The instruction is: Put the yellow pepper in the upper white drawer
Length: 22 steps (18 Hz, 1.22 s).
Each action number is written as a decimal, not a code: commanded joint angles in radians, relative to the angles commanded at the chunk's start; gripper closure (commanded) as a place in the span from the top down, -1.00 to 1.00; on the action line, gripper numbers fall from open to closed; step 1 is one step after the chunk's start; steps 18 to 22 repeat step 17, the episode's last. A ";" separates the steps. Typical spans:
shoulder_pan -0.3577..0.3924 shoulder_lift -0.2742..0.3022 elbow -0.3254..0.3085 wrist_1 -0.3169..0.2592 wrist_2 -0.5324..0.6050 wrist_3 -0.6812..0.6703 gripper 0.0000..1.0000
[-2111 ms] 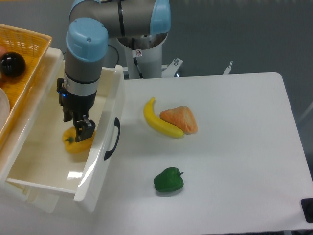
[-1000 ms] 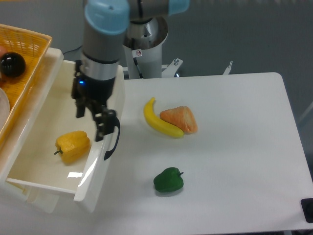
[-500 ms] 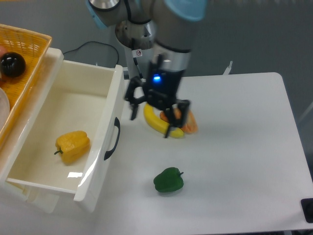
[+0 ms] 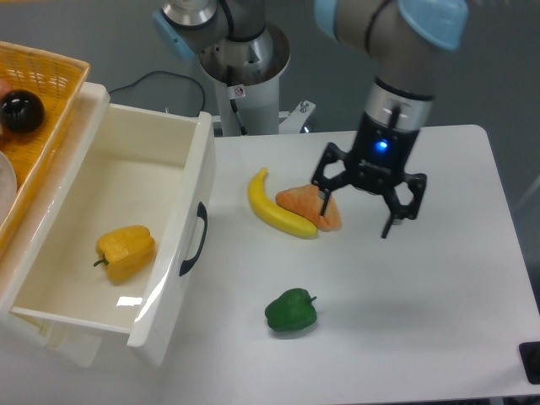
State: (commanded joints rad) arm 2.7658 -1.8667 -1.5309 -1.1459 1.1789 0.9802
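The yellow pepper (image 4: 126,251) lies on its side on the floor of the upper white drawer (image 4: 189,181), stem pointing left. The drawer is pulled out, its black curved handle (image 4: 196,240) facing right. My gripper (image 4: 358,213) hangs open and empty above the table, far to the right of the drawer, over the right end of the orange wedge. Nothing is between its fingers.
A yellow banana (image 4: 275,208) and an orange wedge-shaped piece (image 4: 310,205) lie side by side mid-table. A green pepper (image 4: 291,310) sits nearer the front. An orange woven basket (image 4: 34,93) holding a black ball (image 4: 20,111) stands at the far left above the drawer.
My gripper let go of the yellow pepper inside the drawer, rose out of it and swung right across the table past the banana. The pepper stays in the drawer.
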 joint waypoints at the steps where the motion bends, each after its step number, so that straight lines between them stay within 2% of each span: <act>1: 0.000 -0.015 0.002 0.003 0.084 0.011 1.00; 5: -0.002 -0.051 -0.002 -0.008 0.223 0.179 1.00; 8: -0.012 -0.063 -0.015 -0.014 0.333 0.386 1.00; 9: -0.015 -0.074 -0.020 -0.014 0.344 0.418 1.00; 14: -0.040 -0.130 -0.009 -0.006 0.375 0.430 1.00; 22: -0.041 -0.135 -0.009 -0.005 0.384 0.431 1.00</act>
